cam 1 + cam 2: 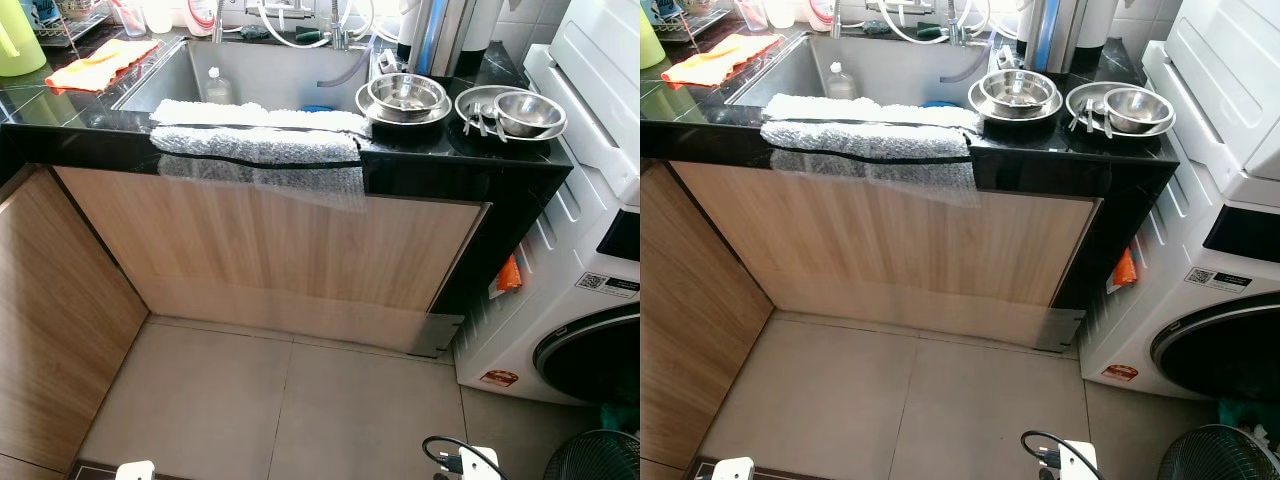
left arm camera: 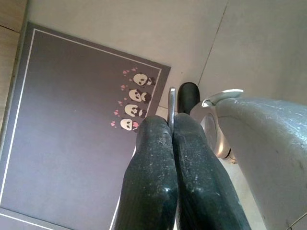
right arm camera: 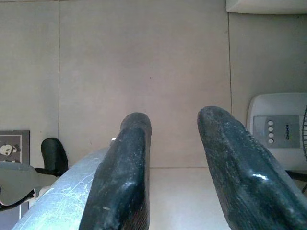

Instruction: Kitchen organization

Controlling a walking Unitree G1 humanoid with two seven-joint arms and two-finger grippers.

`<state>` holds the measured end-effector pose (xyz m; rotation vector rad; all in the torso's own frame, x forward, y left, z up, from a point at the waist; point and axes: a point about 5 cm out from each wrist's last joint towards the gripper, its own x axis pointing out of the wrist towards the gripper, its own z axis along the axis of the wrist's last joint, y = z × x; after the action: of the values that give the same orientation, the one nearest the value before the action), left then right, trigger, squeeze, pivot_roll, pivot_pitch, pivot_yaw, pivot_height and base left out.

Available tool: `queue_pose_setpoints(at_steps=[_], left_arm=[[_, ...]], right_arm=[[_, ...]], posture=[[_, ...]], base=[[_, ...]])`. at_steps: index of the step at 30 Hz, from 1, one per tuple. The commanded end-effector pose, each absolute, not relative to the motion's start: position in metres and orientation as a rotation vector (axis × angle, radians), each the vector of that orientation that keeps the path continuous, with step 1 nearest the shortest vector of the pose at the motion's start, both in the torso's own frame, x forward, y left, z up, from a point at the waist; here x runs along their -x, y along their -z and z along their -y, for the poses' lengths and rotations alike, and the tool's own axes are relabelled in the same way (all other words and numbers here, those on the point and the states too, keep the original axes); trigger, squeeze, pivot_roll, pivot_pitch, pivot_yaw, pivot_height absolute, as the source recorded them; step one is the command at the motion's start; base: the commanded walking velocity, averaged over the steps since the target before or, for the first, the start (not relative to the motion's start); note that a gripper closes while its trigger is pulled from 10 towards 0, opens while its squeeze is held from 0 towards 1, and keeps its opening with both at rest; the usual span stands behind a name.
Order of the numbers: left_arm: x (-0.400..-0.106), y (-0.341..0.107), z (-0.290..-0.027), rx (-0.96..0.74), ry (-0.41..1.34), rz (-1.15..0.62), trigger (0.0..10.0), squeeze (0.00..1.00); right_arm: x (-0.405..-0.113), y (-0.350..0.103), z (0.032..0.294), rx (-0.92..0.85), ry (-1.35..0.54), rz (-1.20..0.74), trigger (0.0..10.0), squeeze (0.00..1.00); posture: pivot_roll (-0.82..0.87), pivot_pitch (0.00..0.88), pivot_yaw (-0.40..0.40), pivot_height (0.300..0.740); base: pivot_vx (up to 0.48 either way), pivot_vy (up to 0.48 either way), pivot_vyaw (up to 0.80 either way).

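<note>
Washing machine is running off the right edge, door only partly showing. Fan is getting cut at the bottom right corner. Green jug is being clipped at top left. Thin metal piece pinched betw. the left gripper's fingers is too narrow to ID. Utensils beside the small bowl are too small to tell apart. Towel is hiding the table's front edge.

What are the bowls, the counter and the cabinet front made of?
Bowls: most likely stainless steel, polished; they are silvery with mirror glints.
Counter: looks like polished black stone, maybe granite; glossy with faint reflections.
Cabinet front: pale wood-look panel, probably laminate; straight printed-looking grain with a matte face.
</note>
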<state>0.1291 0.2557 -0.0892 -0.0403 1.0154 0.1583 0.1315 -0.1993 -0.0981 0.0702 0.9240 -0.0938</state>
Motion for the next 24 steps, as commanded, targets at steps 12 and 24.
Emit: queue_pose_setpoints(at_steps=[12,24], left_arm=[[-0.1254,0.0904,-0.2547,0.071,-0.14,-1.019,10.0,0.0],[-0.1251,0.0906,-0.2541,0.07,-0.138,-1.019,10.0,0.0]], right_arm=[[-0.1387,0.0956,0.2019,-0.085,0.12,-0.91,10.0,0.0],[-0.1386,0.0959,0.2017,-0.081,0.118,-0.916,10.0,0.0]], posture=[[-0.05,0.083,-0.032,0.74],[-0.05,0.073,-0.03,0.74]], base=[[0.0,0.0,0.0],[0.0,0.0,0.0]])
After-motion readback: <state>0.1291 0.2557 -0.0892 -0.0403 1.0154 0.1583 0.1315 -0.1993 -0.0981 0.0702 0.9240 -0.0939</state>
